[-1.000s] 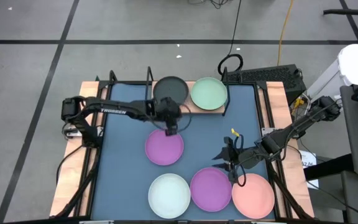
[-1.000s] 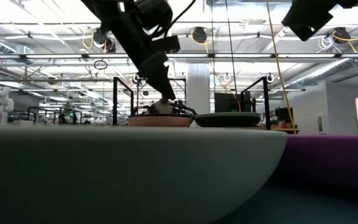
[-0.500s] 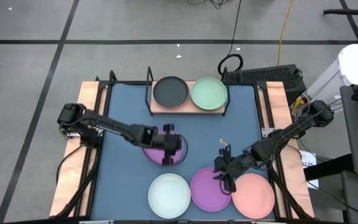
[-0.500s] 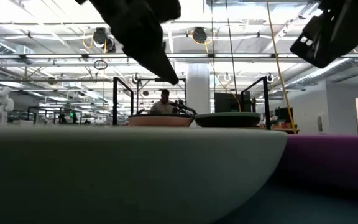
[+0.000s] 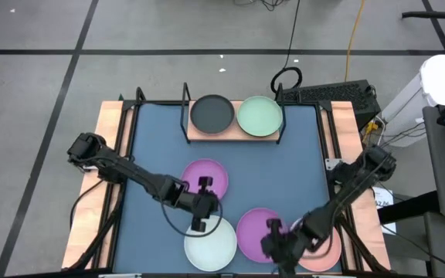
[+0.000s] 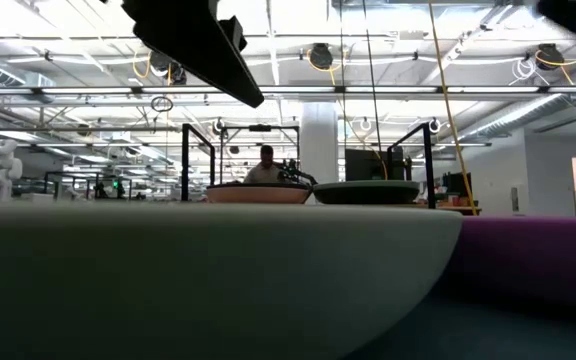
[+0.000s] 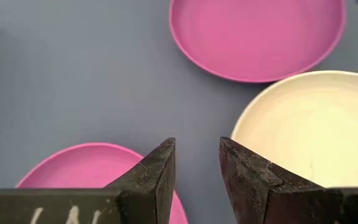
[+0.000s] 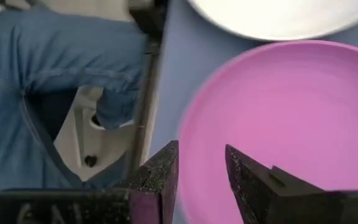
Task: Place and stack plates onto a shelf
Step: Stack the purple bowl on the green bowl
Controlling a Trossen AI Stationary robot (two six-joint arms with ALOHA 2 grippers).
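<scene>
The shelf (image 5: 234,133) stands at the table's far edge with a black plate (image 5: 212,114) and a pale green plate (image 5: 259,116) lying flat on its board. On the table lie a purple plate (image 5: 205,176), a white plate (image 5: 211,243), a second purple plate (image 5: 255,228) and a pink plate (image 5: 324,245). My left gripper (image 5: 199,212) (image 7: 197,168) is open, above bare tabletop between the first purple plate and the white plate (image 7: 309,130). My right gripper (image 5: 276,245) (image 8: 201,168) is open at the second purple plate's (image 8: 278,124) near rim, one finger on each side of it.
The four plates on the table lie close together in its near half. Blue tabletop (image 5: 300,166) shows between them and the shelf. In the low view the white plate (image 6: 218,280) fills the foreground. Blue cloth (image 8: 61,56) shows beyond the table's near edge in the right wrist view.
My left gripper has left the far rim of the first purple plate and crossed over it toward the table's near edge, stopping by the white plate. My right gripper has moved toward the near edge, from beyond the second purple plate to its near rim. No plate has moved.
</scene>
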